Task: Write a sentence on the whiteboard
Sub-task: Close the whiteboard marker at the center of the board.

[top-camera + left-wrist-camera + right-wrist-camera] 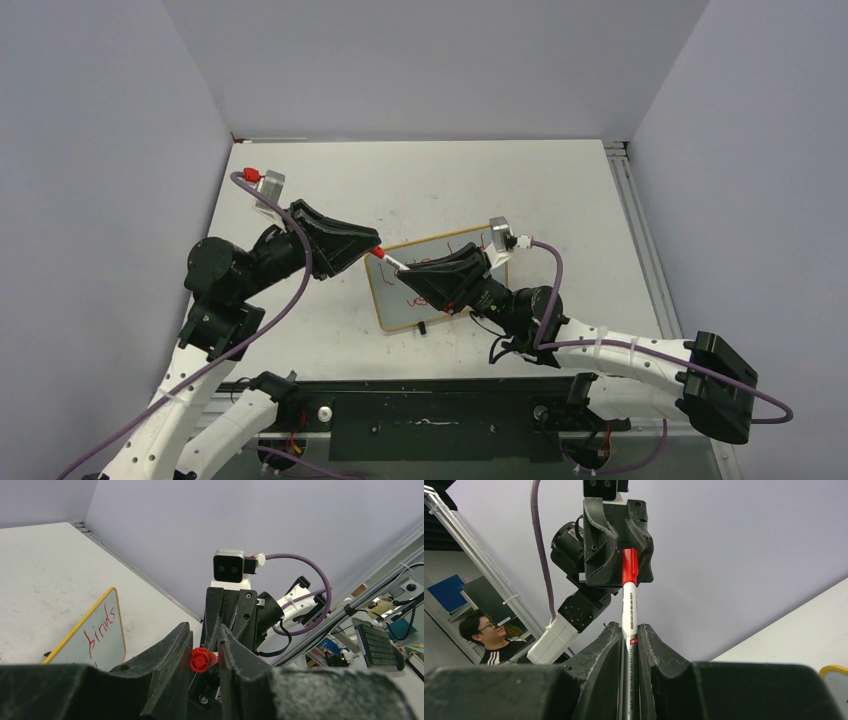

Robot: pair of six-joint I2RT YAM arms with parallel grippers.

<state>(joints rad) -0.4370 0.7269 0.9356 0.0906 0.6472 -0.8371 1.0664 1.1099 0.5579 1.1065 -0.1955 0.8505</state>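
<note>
1. The right gripper (629, 628) was clamped on the barrel of the marker (628, 600), well back from its tip.
2. The left gripper (204, 635) met it head-on, its jaws pinched about the red cap (199, 659) at the marker's far end (one finger hid part of the cap, so full contact was a judgement).
3. The marker's long axis ran straight from one gripper to the other, slanting up and left in the overhead view. Any pull or push on the cap would have to follow that line.
4. The whiteboard (392, 305) sat on the table (420, 190) just beneath the right gripper, nearer that arm than the left.
5. The sentence (102, 625) showed on it in red, "birds" being legible, so the writing looked largely done.
</note>
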